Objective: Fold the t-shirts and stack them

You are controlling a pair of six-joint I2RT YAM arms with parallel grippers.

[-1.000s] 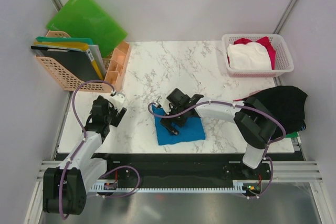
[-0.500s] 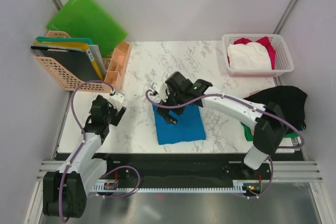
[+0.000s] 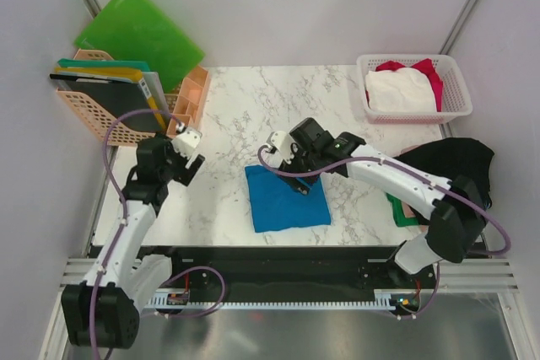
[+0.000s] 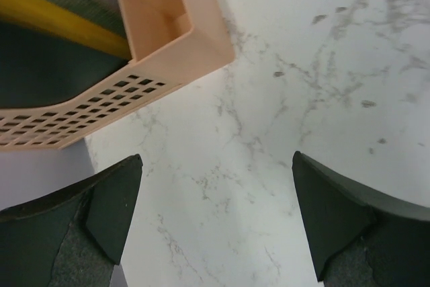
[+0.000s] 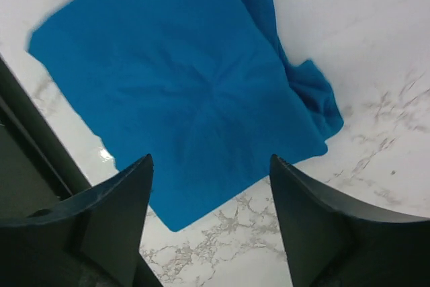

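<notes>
L wall: bright green plastic folder (image 3: 139, 35) leans on back wall. Below it a peach lattice file rack (image 3: 89, 120) holds yellow, grey and dark files upright.
Far-L corner: small peach plastic compartment box (image 3: 190, 99) touches the rack's R side, on the white marble tabletop (image 3: 228, 115).
Left gripper (image 4: 215, 213): jaws wide apart, nothing betw. them. Over bare marble, just near of the peach box.
In the way: right arm's wrist and its purple cable (image 3: 274, 172) cover the shirt's far edge in top view. Rest of cloth is in plain sight.
Bright blue t-shirt (image 3: 283, 204): mid-table, twd near edge, well apart from the other shirts.
Right gripper (image 5: 211, 199): above the blue shirt's far part. Jaws spread, dark fingers (image 5: 117, 223) either side of the view, cloth below the gap, not pinched.
Shirt look: folded to a rough square, lying flat. Faint creases radiate from its centre. One edge has a loose bunched fold sticking out (wrist view).
Far-R corner: white plastic lattice basket (image 3: 413, 114) holds a white t-shirt (image 3: 401, 90) on top of a red t-shirt (image 3: 422, 67).
R edge: black t-shirt (image 3: 460, 166) in a heap, overhanging the table. Green t-shirt (image 3: 403, 211) shows just beside it, partly under the arm.
</notes>
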